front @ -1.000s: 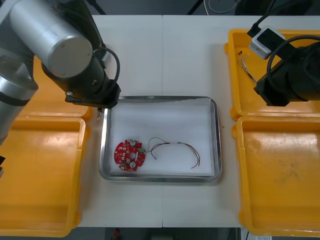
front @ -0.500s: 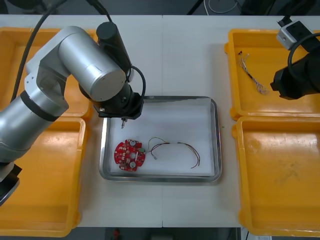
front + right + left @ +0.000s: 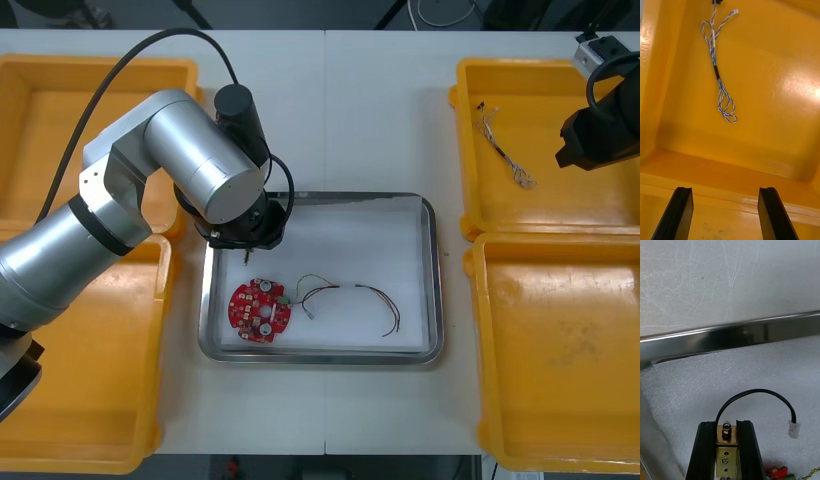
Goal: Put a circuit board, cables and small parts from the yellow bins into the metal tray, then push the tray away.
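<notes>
Seen from above, the left arm has swung in since a second ago. The left jaws, then outside the far-left corner of the tray, now hang inside that corner over the tray's white floor, just beyond the circuit board. The board lies at the tray's near left with a thin dark cable beside it toward the tray's middle; neither has moved. The tray stands on the counter. The right arm has drawn farther off to the right of the tray and is now over the outer edge of the far bin on that side, where a blue and white cable lies. From the right wrist, the right jaws stand apart, their fingers above the bin's near wall, with the blue and white cable loose on the bin floor beyond them. From the left wrist, the left jaws are clamped on a small metal part, a brass-coloured plate topped by a nut and marked with a handwritten "5". A black cable with a white plug arches out from behind the part over the tray's floor. The tray's shiny rim runs just beyond, and an edge of the circuit board shows beside the jaws.
</notes>
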You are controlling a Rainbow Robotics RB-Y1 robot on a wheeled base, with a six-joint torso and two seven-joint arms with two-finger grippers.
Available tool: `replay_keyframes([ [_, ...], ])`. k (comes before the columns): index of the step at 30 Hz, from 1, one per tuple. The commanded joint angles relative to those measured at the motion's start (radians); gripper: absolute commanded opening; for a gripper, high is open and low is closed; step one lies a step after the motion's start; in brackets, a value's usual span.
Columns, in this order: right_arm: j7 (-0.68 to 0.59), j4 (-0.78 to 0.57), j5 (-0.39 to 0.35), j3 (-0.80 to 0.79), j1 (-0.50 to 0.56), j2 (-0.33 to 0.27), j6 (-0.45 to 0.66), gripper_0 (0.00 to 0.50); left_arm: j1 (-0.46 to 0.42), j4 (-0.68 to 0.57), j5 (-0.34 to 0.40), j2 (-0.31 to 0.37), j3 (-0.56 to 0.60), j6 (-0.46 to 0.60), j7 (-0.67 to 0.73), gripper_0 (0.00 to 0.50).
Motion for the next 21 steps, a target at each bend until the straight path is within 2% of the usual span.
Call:
replay_keyframes([
  [1, 0.092, 0.090, 0.051, -0.008, -0.105, -0.013, 0.003, 0.500, -0.020, 0.005, -0.017, -0.017, -0.016, -0.024, 0.028, 0.000],
  [5, 0.173, 0.202, 0.102, 0.007, -0.165, 0.002, -0.016, 0.500, -0.020, 0.010, -0.022, -0.019, -0.016, -0.030, 0.030, 0.006],
  [7, 0.186, 0.253, 0.114, 0.007, -0.194, 0.013, -0.039, 0.500, -0.020, 0.010, -0.027, -0.017, -0.016, -0.030, 0.028, 0.174],
  [8, 0.189, 0.283, 0.114, 0.009, -0.210, 0.020, -0.061, 0.500, -0.020, 0.010, -0.034, -0.017, -0.016, -0.030, 0.028, 0.358],
  [9, 0.190, 0.309, 0.114, 0.009, -0.219, 0.028, -0.082, 0.500, -0.020, 0.010, -0.039, -0.017, -0.016, -0.029, 0.026, 0.451],
  [11, 0.196, 0.346, 0.117, 0.015, -0.231, 0.045, -0.128, 0.500, -0.020, 0.010, -0.040, -0.017, -0.015, -0.029, 0.025, 0.500],
  [16, 0.207, 0.401, 0.123, 0.033, -0.234, 0.065, -0.236, 0.500, -0.020, -0.015, -0.039, -0.017, -0.015, -0.017, 0.034, 0.500],
  [21, 0.218, 0.481, 0.122, 0.040, -0.248, 0.082, -0.312, 0.500, -0.020, -0.096, -0.005, -0.017, 0.040, 0.085, 0.042, 0.500],
])
